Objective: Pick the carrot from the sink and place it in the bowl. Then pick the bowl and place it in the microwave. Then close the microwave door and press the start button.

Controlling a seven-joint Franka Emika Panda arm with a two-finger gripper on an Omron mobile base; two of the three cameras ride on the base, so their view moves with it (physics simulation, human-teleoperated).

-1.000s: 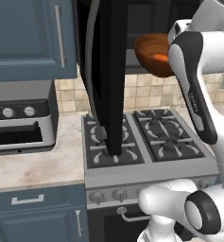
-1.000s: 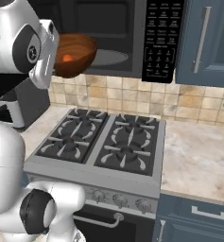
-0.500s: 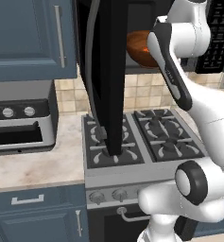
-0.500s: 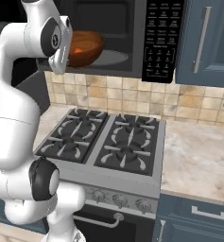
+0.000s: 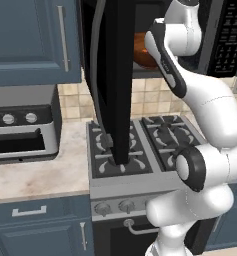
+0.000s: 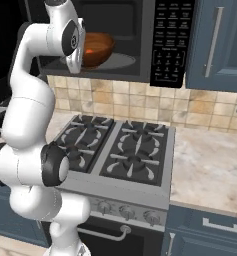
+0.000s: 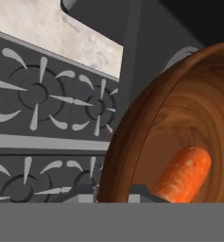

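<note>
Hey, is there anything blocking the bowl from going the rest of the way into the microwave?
Nothing visible does. The bowl, with the carrot inside, is at the mouth of the microwave. The microwave door hangs wide open to the left, and the turntable looks bare.

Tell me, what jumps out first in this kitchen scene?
A tall white robot arm lifts a glossy reddish-brown bowl into the open black microwave above the stove. An orange carrot lies inside the bowl, and the microwave door hangs wide open over the burners.
</note>
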